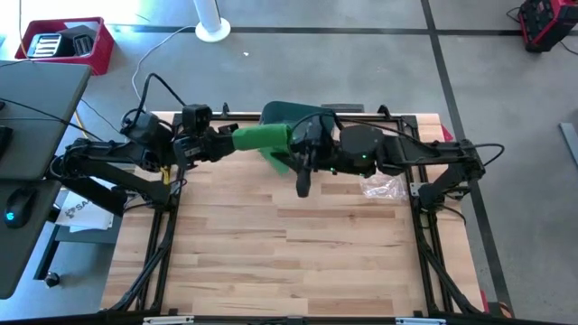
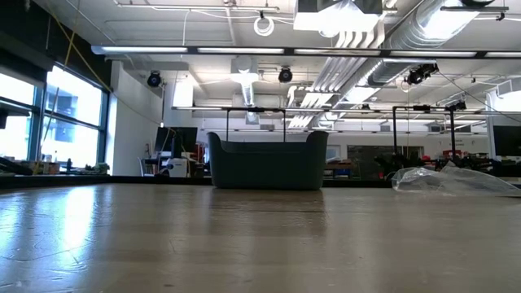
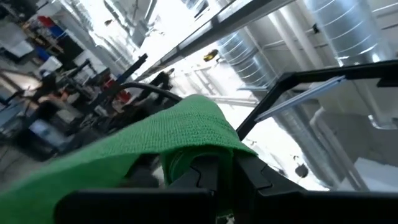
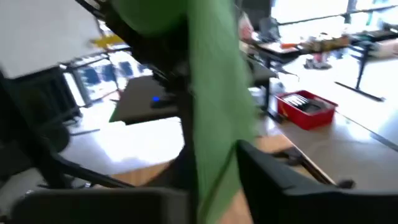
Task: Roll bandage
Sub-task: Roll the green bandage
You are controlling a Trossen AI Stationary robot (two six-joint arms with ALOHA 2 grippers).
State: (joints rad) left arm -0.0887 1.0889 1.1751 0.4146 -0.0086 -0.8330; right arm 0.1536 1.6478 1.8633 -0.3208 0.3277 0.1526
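The green bandage point(image 1: 263, 138) hangs in the air above the back part of the wooden table point(image 1: 289, 262), just in front of the dark green bin point(image 1: 287, 113) that stands at the table's far edge. The left gripper point(image 1: 226, 140) is on the left side of the bin and its fingers are closed tightly on one end of the bandage; in the left wrist view the green cloth point(image 3: 155, 140) lies over the dark fingers. The right gripper point(image 1: 302, 149) is directly in front of the bin, at the other end of the bandage, where a strip of cloth hangs down. In the right wrist view the green strip point(image 4: 214, 124) passes between its fingers, but I cannot tell if they press on it or only stand around it. A crumpled clear plastic wrapper point(image 1: 384, 187) lies on the table to the right of the bin, under the right arm. From the bin toward the near edge, the table surface is bare wood, with free space on both sides. In the low view the bin point(image 2: 267, 160) stands alone at the far edge and the wrapper point(image 2: 448, 179) lies to its right.
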